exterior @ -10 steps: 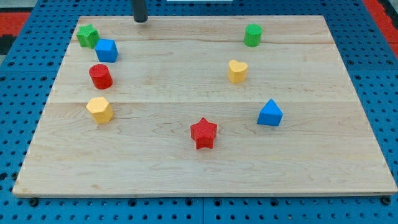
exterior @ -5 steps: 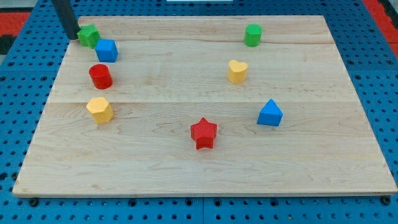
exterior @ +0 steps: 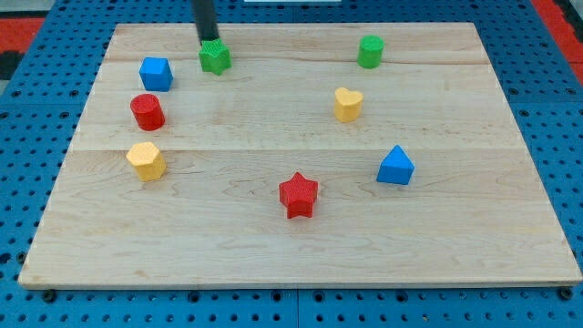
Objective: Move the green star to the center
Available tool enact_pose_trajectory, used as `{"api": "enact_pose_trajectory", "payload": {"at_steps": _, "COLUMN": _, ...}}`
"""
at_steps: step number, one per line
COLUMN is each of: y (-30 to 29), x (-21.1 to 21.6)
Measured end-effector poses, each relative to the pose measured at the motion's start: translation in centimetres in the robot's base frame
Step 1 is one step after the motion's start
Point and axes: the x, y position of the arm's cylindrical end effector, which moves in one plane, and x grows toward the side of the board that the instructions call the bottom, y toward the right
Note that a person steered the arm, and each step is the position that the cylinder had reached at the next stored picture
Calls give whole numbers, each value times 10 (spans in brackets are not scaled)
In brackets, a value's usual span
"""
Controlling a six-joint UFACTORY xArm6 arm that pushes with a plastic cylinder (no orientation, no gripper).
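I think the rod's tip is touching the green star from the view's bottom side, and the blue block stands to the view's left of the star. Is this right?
Not quite. In the camera view, my tip meets the green star from the view's top side, not the bottom. The rest holds: the blue block stands to the view's left of the star.

My tip (exterior: 209, 40) touching green star (exterior: 215, 57) top edge; blue cube (exterior: 156, 73) at star's left.
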Motion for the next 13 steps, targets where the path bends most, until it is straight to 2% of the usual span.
{"api": "enact_pose_trajectory", "payload": {"at_steps": 2, "y": 6, "x": 39}}
{"api": "enact_pose_trajectory", "payload": {"at_steps": 3, "y": 6, "x": 1}}
{"api": "enact_pose_trajectory", "payload": {"at_steps": 4, "y": -18, "x": 22}}
{"api": "enact_pose_trajectory", "payload": {"at_steps": 5, "y": -13, "x": 54}}
{"api": "enact_pose_trajectory", "payload": {"at_steps": 8, "y": -52, "x": 74}}
{"api": "enact_pose_trajectory", "payload": {"at_steps": 9, "y": -51, "x": 94}}
{"api": "enact_pose_trajectory", "payload": {"at_steps": 10, "y": -18, "x": 107}}
{"api": "enact_pose_trajectory", "payload": {"at_steps": 12, "y": -9, "x": 119}}
{"api": "enact_pose_trajectory", "payload": {"at_steps": 13, "y": 36, "x": 174}}
